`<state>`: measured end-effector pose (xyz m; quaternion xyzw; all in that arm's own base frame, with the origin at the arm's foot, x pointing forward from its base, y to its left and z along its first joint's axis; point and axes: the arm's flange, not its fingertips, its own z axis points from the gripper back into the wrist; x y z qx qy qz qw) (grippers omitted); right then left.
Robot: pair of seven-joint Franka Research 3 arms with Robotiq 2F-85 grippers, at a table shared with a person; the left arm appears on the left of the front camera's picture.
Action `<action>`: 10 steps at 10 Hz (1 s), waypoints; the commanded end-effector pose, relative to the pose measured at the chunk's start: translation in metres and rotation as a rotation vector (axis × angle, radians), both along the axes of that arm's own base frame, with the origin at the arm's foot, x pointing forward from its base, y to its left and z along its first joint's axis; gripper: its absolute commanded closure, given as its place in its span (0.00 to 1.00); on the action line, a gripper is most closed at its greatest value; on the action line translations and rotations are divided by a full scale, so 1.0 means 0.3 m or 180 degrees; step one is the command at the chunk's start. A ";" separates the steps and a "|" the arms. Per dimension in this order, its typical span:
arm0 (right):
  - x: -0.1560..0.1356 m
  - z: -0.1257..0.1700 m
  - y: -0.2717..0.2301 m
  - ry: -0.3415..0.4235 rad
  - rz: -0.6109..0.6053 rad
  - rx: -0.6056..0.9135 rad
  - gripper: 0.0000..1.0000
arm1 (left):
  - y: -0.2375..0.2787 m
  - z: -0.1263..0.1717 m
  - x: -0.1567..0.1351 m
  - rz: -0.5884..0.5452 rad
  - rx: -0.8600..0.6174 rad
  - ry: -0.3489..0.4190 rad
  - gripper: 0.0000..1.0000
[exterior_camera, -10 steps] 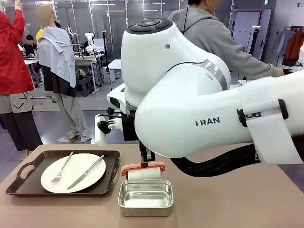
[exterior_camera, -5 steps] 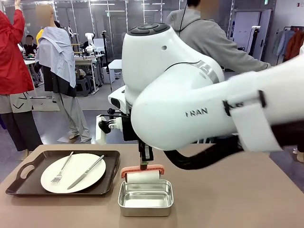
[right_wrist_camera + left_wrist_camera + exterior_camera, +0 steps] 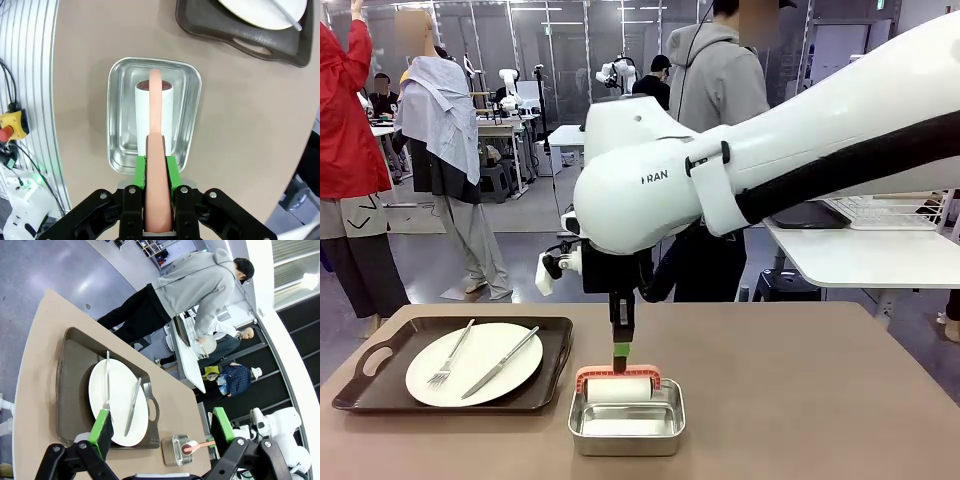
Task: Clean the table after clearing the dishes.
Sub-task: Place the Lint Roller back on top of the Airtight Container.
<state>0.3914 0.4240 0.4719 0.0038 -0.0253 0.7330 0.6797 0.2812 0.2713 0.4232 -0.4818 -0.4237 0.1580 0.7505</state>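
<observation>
Here the right gripper (image 3: 156,165) clamps a lint roller (image 3: 141,120) over the steel pan (image 3: 118,100); left gripper (image 3: 161,422) gapes.

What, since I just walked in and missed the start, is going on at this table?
The right gripper is shut on the pink handle of a lint roller, its white roll above the steel pan on the table. The left gripper hangs open facing a tray carrying a plate, fork and knife. A person stands at a white table behind.

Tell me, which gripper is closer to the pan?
Right. The right gripper holds the roller right over the pan; the left gripper hangs open high up, facing the plate, farther off.
</observation>
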 end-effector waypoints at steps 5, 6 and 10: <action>0.138 -0.152 -0.025 0.0170 0.0079 -0.0033 0.80 | 0.013 0.008 0.001 -0.0003 -0.0035 -0.0059 0.00; 0.153 -0.179 -0.029 0.0127 0.0124 -0.0068 0.80 | 0.013 0.008 0.001 -0.0003 -0.0035 -0.0059 0.00; 0.209 -0.251 -0.028 0.0248 0.0043 -0.0043 0.80 | 0.013 0.008 0.001 -0.0003 -0.0035 -0.0059 0.00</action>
